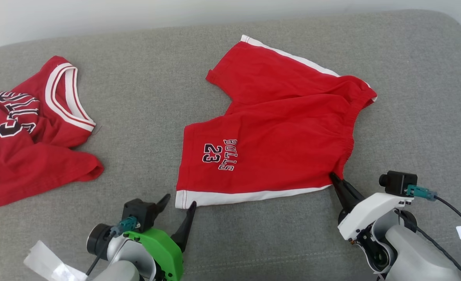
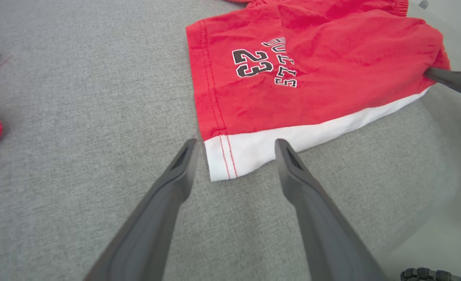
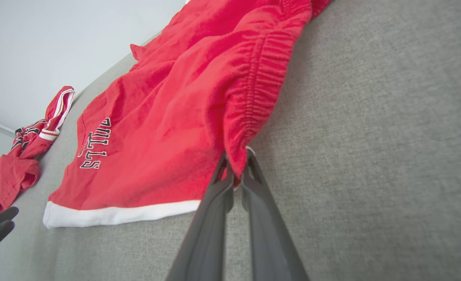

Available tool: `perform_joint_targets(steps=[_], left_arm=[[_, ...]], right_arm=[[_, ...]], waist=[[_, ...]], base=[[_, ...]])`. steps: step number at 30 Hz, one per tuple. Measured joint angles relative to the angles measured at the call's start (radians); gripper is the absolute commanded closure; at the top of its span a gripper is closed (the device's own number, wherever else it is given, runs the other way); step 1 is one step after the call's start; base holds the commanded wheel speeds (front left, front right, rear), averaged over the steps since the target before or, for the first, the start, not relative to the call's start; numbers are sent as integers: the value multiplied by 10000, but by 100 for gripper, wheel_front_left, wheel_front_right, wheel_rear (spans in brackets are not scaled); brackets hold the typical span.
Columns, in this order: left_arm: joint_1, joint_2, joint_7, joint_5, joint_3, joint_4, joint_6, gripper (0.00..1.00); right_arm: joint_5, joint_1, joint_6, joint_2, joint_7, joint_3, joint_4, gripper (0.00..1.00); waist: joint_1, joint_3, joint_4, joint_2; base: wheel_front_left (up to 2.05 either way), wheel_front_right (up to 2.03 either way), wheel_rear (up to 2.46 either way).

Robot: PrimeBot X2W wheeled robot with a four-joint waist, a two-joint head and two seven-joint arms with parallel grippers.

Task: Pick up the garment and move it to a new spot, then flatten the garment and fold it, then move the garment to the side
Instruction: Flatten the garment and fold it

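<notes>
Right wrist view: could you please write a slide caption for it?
Right end effector shut on the waistband corner of red shorts on a grey cushion.

so the shorts [image 1: 277, 128] look like soft matt cloth, waistband all puckered. The grey cushion [image 1: 144, 89] is coarse woven fabric, kinda nubbly. The left gripper [image 2: 235, 143] has smooth matt dark plastic fingers [image 2: 164, 210], and its green shell [image 1: 160, 246] is a bit glossy.

The shorts [image 1: 277, 128] are bright red with a white side band crossed by red stitching, and "BULLS 23" in black outlined white. The jersey [image 1: 31, 156] is the same red, its collar striped white and red. The cushion [image 1: 144, 97] is heathered grey. The left claw [image 1: 179, 201] has dark fingers on a green housing, the right claw [image 1: 334, 177] dark fingers on white.
</notes>
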Motion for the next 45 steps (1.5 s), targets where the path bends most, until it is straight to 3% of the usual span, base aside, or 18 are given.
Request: perform_joint_targets(steps=[20, 21, 23, 25, 37, 45], left_arm=[[-410, -431, 708, -575, 144, 1147, -84, 2], [-410, -451, 719, -591, 140, 1204, -86, 26], [-410, -470, 786, -623, 134, 1281, -90, 59], [-411, -508, 784, -629, 136, 1306, -198, 100], [-546, -562, 454, -654, 198, 968, -437, 100], [-545, -130, 339, -591, 249, 410, -435, 100]], right_arm=[[-439, -28, 94, 224, 0, 100, -23, 100], [-451, -28, 94, 224, 0, 90, -23, 100], [-522, -28, 96, 224, 0, 58, -31, 100], [-598, -28, 96, 222, 0, 19, -36, 100], [-934, -12, 96, 29, 0, -100, -336, 100], [-945, 327, 90, -359, 0, -184, -819, 100]], waist=[[0, 6, -550, 0], [0, 10, -560, 0], [0, 20, -579, 0], [0, 28, -595, 0], [0, -16, -578, 0], [0, -154, -563, 0]], base=[[0, 0, 0], [0, 0, 0], [0, 0, 0], [0, 0, 0], [0, 0, 0], [0, 0, 0]])
